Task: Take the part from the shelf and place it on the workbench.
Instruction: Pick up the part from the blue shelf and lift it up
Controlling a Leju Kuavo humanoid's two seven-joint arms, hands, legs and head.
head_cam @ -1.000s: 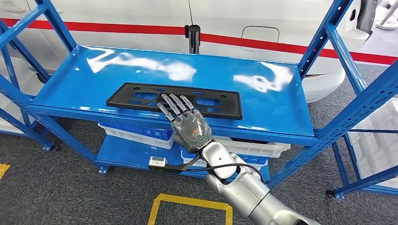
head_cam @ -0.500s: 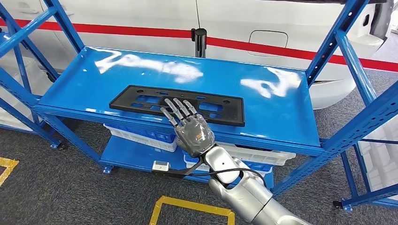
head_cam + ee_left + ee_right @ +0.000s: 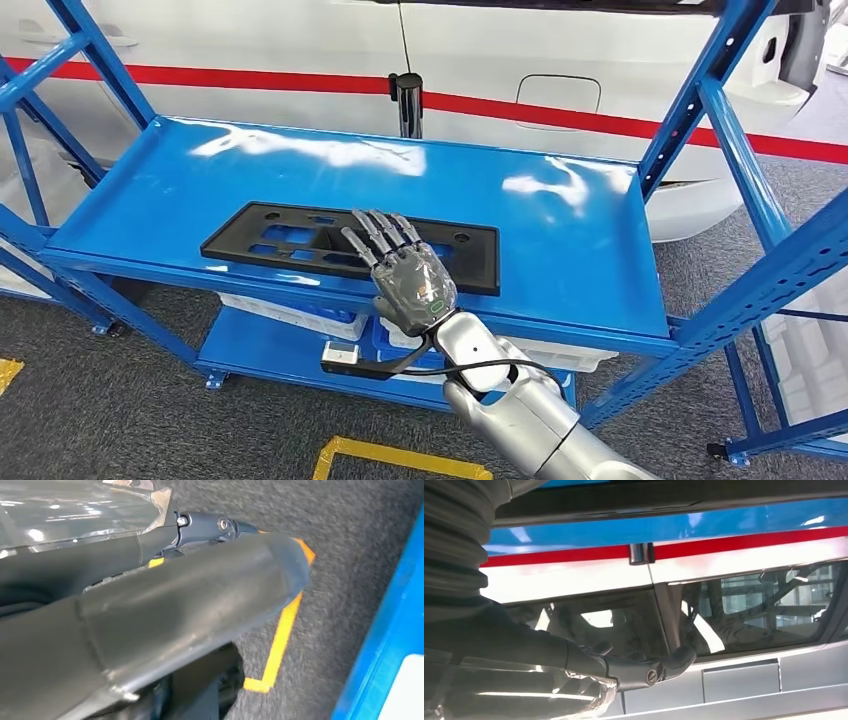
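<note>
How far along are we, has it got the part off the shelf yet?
Not yet. The black part lies flat on the blue shelf. The right hand is spread over its near edge, fingers extended, no grip visible. Left: grasp, lift, carry to the workbench.

Glossy blue painted-metal shelf (image 3: 560, 240), matt black plastic part (image 3: 270, 238), rough grey carpet floor (image 3: 120, 400), silver metal arm (image 3: 530, 420)

Right hand (image 3: 412, 283) covers the near middle of the black part (image 3: 300, 235); contact under the fingers cannot be judged.
</note>
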